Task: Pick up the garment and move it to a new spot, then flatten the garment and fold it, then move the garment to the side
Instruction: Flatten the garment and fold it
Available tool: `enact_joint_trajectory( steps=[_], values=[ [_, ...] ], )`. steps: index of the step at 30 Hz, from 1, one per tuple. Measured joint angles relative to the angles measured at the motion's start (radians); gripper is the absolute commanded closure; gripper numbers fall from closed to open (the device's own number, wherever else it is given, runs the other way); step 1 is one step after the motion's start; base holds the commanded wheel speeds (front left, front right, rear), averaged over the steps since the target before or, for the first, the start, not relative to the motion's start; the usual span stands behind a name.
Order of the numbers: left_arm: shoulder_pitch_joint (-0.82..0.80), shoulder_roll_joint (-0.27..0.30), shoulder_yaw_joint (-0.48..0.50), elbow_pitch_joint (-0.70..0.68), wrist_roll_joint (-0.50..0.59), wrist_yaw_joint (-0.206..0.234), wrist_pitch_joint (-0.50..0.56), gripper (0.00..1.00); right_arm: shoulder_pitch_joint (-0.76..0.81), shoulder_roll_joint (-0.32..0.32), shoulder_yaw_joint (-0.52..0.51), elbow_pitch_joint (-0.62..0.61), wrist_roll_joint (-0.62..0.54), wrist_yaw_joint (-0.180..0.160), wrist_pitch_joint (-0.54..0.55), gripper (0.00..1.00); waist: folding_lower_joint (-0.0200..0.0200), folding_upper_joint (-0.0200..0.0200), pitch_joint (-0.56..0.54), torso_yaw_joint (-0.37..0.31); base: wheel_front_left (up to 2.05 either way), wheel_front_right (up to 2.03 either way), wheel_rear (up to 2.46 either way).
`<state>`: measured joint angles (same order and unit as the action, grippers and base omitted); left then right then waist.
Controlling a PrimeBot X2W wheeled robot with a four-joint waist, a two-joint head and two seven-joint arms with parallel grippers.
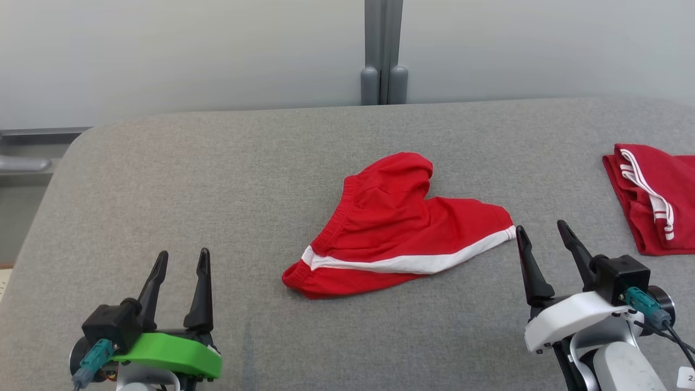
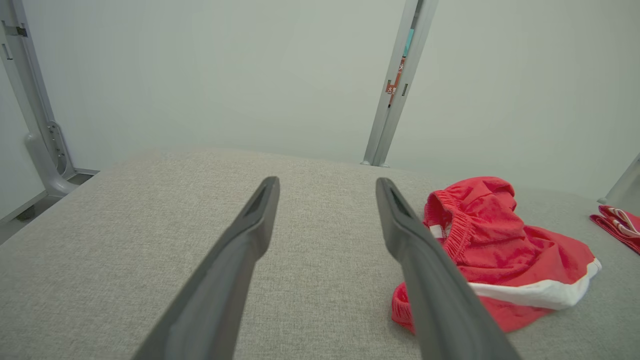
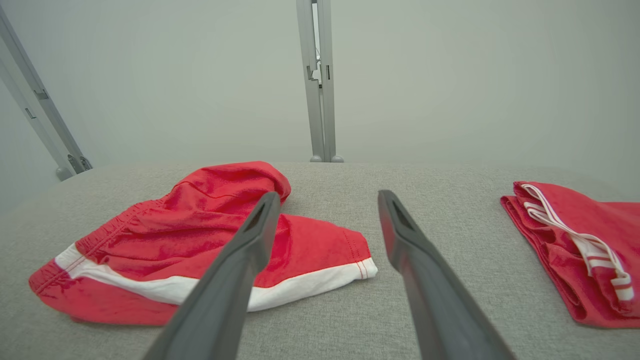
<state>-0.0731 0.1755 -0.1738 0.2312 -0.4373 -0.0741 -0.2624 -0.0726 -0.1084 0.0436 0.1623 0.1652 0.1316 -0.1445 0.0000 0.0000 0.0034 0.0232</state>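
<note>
We see the shorts (image 1: 396,228) crumpled on the worktop (image 1: 217,179); our left gripper (image 1: 183,251) and right gripper (image 1: 541,225) have fingers apart, holding nothing.

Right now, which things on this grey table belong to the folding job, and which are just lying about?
For the job: the crumpled red shorts with a white stripe, mid-table; the grey table under them.
Lying about: the folded red garment at the robot's right, seemingly already done; the grey post behind.
</note>
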Motion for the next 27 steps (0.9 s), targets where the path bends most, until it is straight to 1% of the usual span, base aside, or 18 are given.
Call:
enact_joint_trajectory(
  steps=[7, 12, 27],
  values=[
    [0.005, -0.011, 0.015, 0.057, 0.026, -0.023, 0.0, 0.0, 0.01, 0.001, -0.001, 0.027, 0.008, 0.0, -0.007, 0.0, 0.0, 0.0, -0.027, 0.019, 0.0, 0.0, 0.0],
    [0.001, -0.02, 0.017, 0.087, 0.028, -0.033, 0.0, 0.0, 0.019, 0.002, -0.002, 0.035, 0.009, 0.0, -0.005, 0.0, 0.0, 0.0, -0.027, 0.014, 0.0, 0.0, 0.0],
    [-0.023, -0.028, 0.028, 0.091, 0.056, -0.048, 0.0, 0.0, 0.022, 0.01, -0.007, 0.041, 0.012, 0.0, -0.004, 0.0, 0.0, 0.0, -0.012, 0.003, 0.0, 0.0, 0.0]
  ],
)
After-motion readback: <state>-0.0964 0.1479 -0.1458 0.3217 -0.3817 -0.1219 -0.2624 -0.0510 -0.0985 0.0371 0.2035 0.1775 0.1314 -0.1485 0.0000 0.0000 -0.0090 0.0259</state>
